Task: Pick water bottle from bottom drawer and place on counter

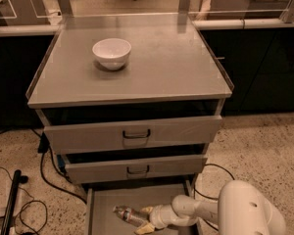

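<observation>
1. Task object: the water bottle (127, 214) lies on its side on the floor of the bottom drawer (102, 202), which is pulled out. It sits in the front half of the tray, left of centre.
2. End effector (145, 220): low inside the same drawer, at the end of the white arm (196, 210), which reaches in from the right. Its two pale fingertips stand apart, released, not clenched.
3. Governing relation: the bottle lies immediately left of the end effector. Its long axis runs left to right, with the far end angled slightly towards the back of the drawer, roughly in line with the arm's reach. The nearer end reaches into the gap between the fingertips. Contact with either tip cannot be confirmed.
4. Judgement: this is the grasp step. Only the end of the bottle appears bracketed, so closing here would pinch it near the tip. A short advance leftward along the axis should give a fuller hold.
5. Risk: the crinkled body may buckle or roll out sideways under a tip grip.
6. Destination: the desk (171, 67) atop the cabinet carries a white bowl (111, 53) at back left. The two upper drawers (132, 133) overhang the lift path.
</observation>
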`<action>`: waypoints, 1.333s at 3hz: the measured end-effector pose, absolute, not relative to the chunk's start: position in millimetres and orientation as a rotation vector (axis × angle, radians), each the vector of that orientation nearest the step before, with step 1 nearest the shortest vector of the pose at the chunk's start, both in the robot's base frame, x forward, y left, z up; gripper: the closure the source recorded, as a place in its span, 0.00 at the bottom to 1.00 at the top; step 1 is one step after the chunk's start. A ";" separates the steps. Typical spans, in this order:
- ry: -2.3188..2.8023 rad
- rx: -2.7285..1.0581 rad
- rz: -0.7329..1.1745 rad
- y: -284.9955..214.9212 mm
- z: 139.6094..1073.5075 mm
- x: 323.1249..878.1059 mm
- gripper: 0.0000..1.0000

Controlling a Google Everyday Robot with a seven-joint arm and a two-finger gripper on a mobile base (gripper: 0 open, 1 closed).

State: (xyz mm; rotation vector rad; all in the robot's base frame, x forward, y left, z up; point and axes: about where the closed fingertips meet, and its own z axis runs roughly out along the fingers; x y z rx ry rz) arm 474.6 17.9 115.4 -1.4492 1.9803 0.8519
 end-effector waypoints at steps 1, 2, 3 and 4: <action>1.980 -1.449 0.852 17.9 115.4 474.7 0.60; 1.980 -1.456 0.857 15.9 118.5 474.1 0.92; 1.980 -1.478 0.876 9.0 129.0 471.9 1.00; 1.961 -1.476 0.900 -13.8 164.8 470.4 1.00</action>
